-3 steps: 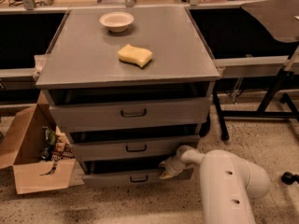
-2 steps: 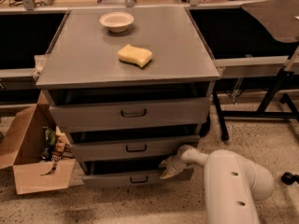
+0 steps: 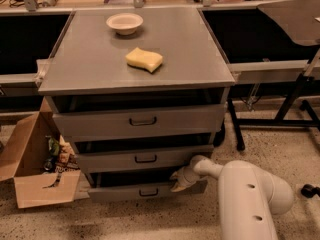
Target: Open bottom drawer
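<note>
The bottom drawer point(image 3: 120, 193) is the slim grey front lowest in the grey cabinet, with a small dark loop handle point(image 3: 148, 192) at its centre. It stands pulled out a little, with a dark gap above it. My gripper point(image 3: 178, 179) is at the end of the white arm point(image 3: 250, 194) and rests at the drawer's top edge, right of the handle, reaching into the gap. The mid drawer point(image 3: 145, 159) and top drawer point(image 3: 142, 121) sit above, also slightly out.
A white bowl point(image 3: 124, 23) and a yellow sponge point(image 3: 144, 59) lie on the cabinet top point(image 3: 90, 59). An open cardboard box point(image 3: 35, 169) with items stands on the floor at left. Black table legs point(image 3: 285, 109) stand at right.
The arm has barely moved, and the bottom drawer looks no further out. Nothing else has moved.
</note>
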`<state>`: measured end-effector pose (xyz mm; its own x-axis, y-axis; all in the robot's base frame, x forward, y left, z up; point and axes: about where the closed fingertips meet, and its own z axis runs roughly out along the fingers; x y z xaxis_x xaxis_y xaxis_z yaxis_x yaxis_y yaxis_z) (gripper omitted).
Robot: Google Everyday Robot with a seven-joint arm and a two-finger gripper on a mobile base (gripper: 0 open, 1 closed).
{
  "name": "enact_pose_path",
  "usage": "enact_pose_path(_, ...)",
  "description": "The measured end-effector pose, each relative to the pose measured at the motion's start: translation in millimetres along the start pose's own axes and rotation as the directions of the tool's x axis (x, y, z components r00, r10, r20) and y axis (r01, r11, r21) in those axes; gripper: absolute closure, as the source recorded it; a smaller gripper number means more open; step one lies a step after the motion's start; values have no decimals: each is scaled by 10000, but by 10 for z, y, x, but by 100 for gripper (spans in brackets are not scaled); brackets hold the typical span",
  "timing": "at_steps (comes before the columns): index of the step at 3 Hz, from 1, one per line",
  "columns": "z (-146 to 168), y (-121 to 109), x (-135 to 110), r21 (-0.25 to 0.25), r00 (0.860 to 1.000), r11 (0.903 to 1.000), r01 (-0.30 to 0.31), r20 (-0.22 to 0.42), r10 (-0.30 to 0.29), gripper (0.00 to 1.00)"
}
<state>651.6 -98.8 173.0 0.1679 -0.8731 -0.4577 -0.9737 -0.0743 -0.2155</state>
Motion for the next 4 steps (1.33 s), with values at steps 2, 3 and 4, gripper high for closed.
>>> enact_pose_path(2,1,1,0,-1,10000,10000,0,1,0,0)
enact_pose_path(3,9,27,-9,-89,10000,10000,27,14,-27,0)
enact_pose_path(4,55,181,-61,-607,9998,9980,194,93,-188,0)
